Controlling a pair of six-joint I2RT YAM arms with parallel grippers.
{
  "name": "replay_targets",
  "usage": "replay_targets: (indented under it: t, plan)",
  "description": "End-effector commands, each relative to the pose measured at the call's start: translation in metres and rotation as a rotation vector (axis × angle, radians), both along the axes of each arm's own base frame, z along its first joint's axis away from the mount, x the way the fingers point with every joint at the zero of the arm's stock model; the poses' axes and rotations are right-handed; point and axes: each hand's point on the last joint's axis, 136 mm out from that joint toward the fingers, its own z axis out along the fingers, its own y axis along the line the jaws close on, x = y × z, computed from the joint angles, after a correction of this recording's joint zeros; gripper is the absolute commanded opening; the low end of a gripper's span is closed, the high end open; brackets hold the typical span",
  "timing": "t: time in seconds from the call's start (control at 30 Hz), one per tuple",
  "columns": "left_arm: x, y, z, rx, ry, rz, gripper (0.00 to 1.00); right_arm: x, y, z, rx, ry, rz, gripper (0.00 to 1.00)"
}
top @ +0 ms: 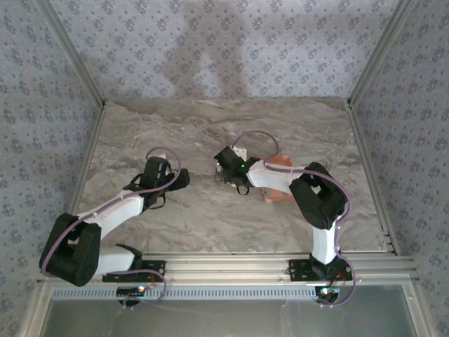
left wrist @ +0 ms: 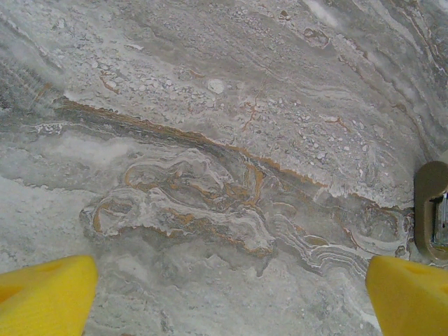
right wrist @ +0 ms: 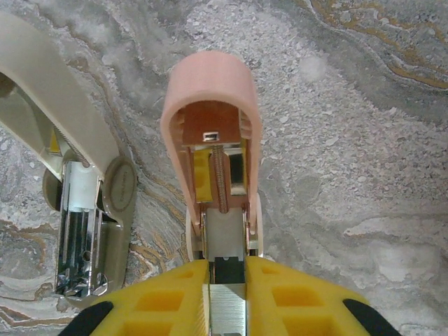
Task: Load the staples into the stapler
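**A:** How do our 2 arms sit?

**B:** Our left arm [top: 119, 203] stretches forward and inward, low over the table [top: 210, 133]. Our right arm [top: 316, 196] folds at the elbow and reaches left toward the middle.

**A:** And the fingers?

**B:** From the left wrist we see the left fingers [left wrist: 45, 294] spread wide over bare marble. From the right wrist, the right fingers [right wrist: 287, 301] stand almost together on either side of a metal strip at the near end of the stapler [right wrist: 210, 91]. We cannot tell whether they clamp it.

**A:** How does the stapler lie?

**B:** It lies just ahead of those fingers, pink top swung up, spring showing. A beige piece [right wrist: 119, 196] lies just to its left in that view. The overhead view adds the salmon tray [top: 276, 197], partly beneath our right arm.

**A:** Room to move?

**B:** We see open table at the back and between the 2 arms. The stapler sits well apart from every edge.
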Motion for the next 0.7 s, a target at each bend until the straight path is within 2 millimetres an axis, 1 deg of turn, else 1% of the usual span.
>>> replay_targets:
  t: [0.0, 0.1, 0.37, 0.53, 0.63, 0.67]
  plan:
    - [0.003, -0.003, 0.004, -0.018, -0.010, -0.005, 0.98, -0.005, 0.000, 0.006, -0.023, 0.011, 0.008, 0.21]
    - [0.003, -0.003, 0.004, -0.019, -0.010, -0.007, 0.98, -0.003, 0.000, 0.012, -0.017, 0.001, 0.009, 0.22]
    - [0.006, -0.005, 0.005, -0.019, -0.012, -0.013, 0.98, 0.002, 0.002, 0.034, 0.018, -0.051, 0.014, 0.31]
    - [0.007, -0.006, 0.005, -0.017, -0.012, -0.018, 0.98, 0.005, -0.002, 0.045, 0.053, -0.066, -0.003, 0.32]
    - [0.007, -0.006, 0.006, -0.018, -0.015, -0.017, 0.98, 0.006, -0.005, 0.049, 0.100, -0.067, -0.017, 0.32]
    - [0.007, -0.006, 0.006, -0.019, -0.015, -0.019, 0.98, 0.009, -0.005, 0.053, 0.122, -0.074, -0.023, 0.33]
